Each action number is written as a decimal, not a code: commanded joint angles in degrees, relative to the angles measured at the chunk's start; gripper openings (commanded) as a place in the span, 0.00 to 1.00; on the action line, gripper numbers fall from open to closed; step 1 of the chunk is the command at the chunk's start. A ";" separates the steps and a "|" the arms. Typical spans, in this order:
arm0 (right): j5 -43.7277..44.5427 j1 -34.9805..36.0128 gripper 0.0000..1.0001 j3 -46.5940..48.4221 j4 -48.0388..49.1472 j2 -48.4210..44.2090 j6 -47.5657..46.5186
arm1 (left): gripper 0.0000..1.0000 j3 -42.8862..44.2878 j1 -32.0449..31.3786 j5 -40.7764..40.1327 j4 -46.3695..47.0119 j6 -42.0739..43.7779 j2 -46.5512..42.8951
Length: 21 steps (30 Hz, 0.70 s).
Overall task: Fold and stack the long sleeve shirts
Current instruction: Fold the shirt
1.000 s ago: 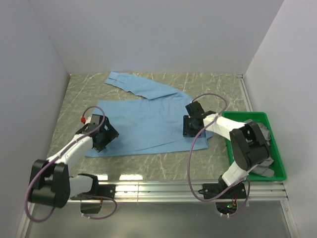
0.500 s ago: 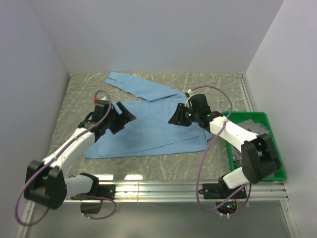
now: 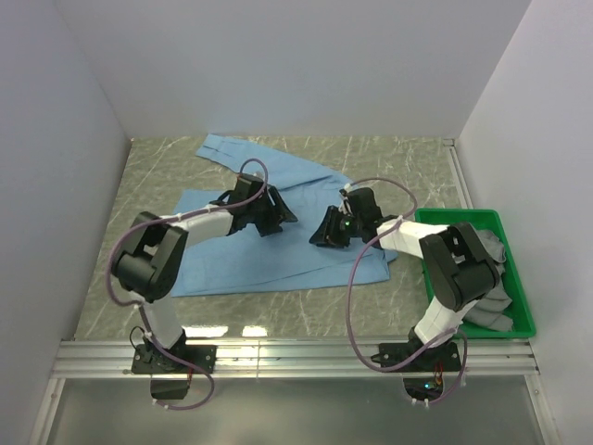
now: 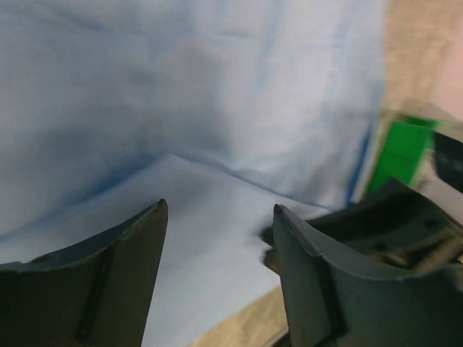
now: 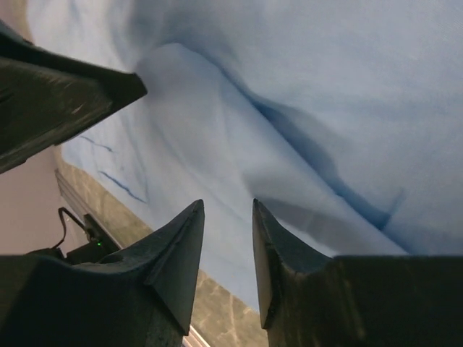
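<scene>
A light blue long sleeve shirt (image 3: 246,260) lies spread on the marble table, one sleeve (image 3: 248,156) reaching to the back left. My left gripper (image 3: 283,219) hovers low over the shirt's middle, open, with only cloth (image 4: 217,108) beyond its tips (image 4: 221,210). My right gripper (image 3: 318,238) faces it from the right over the same part of the shirt. Its jaws (image 5: 227,208) stand a little apart with nothing between them, above a soft fold in the cloth (image 5: 304,152). The two grippers point at each other, a short gap apart.
A green tray (image 3: 463,215) at the right edge holds grey cloth (image 3: 498,306); its corner (image 4: 401,152) shows in the left wrist view. White walls close in the table on three sides. A metal rail (image 3: 296,350) runs along the near edge.
Both arms swung inward from the shirt's outer edges to its middle and now face each other. Both grippers' jaws have narrowed.
</scene>
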 commanded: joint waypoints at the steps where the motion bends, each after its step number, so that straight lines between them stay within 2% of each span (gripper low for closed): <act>1: 0.06 -2.75 0.39 -1.95 1.25 1.24 0.55 | 0.65 2.37 -0.01 -1.59 -0.11 1.62 3.00; 5: 1.37 -5.66 0.39 -4.06 -1.12 0.90 -0.32 | 0.62 0.62 0.52 -3.63 -0.57 2.24 4.93; 9: 5.76 -7.33 0.39 -4.24 -7.45 -1.64 -2.96 | 0.62 0.00 0.78 -4.24 -1.44 2.33 4.86; 12: 11.65 -7.33 0.38 -3.36 -12.46 -5.59 -5.77 | 0.67 1.14 1.40 -6.87 -4.42 4.86 1.09; 16: 18.33 -5.84 0.38 0.68 -17.99 -9.82 -9.64 | 0.84 3.86 2.80 -16.52 -11.45 10.67 -4.98; 18: 22.27 -3.92 0.40 3.75 -19.14 -10.53 -12.10 | 0.91 4.74 4.38 -21.87 -14.53 13.65 -7.80; 21: 27.20 -1.37 0.43 8.41 -21.60 -8.43 -13.86 | 0.96 5.27 7.63 -26.02 -17.08 16.46 -8.68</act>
